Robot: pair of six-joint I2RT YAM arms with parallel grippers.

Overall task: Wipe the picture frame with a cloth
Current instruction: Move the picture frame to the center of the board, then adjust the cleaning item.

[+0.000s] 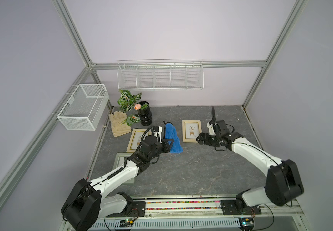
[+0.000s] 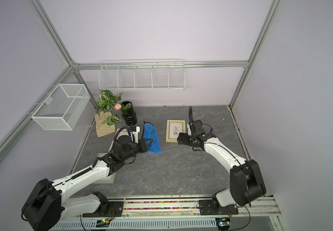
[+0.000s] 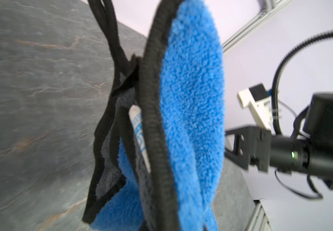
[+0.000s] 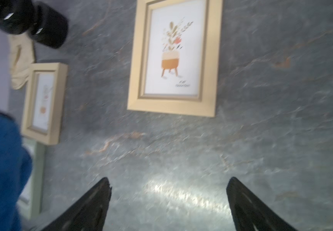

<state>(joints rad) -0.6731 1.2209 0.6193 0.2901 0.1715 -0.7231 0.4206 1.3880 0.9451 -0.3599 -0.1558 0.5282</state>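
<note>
Two roles show: the left gripper [image 1: 170, 145] is clamped on the plush royal-blue microfibre cloth [image 1: 172, 136], apparently ready for wiping, while the right gripper [image 4: 169, 186], jaws spread wide, hangs beside the flat-lying pale-wood picture frame [image 1: 191, 131] nearby, probably to steady it.

Blue plush cloth [image 1: 172, 138] folded, dangling; beige picture frame [image 1: 191, 131] flat, face-up

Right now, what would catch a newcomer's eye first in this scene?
The bright blue cloth stands out most, pinched in the left gripper near the middle of the grey table. Beside it, on the right arm's side, a gold picture frame lies flat, the open right gripper close to its near edge. At the back left, a leafy plant in a black vase leans over a beige glove.
</note>
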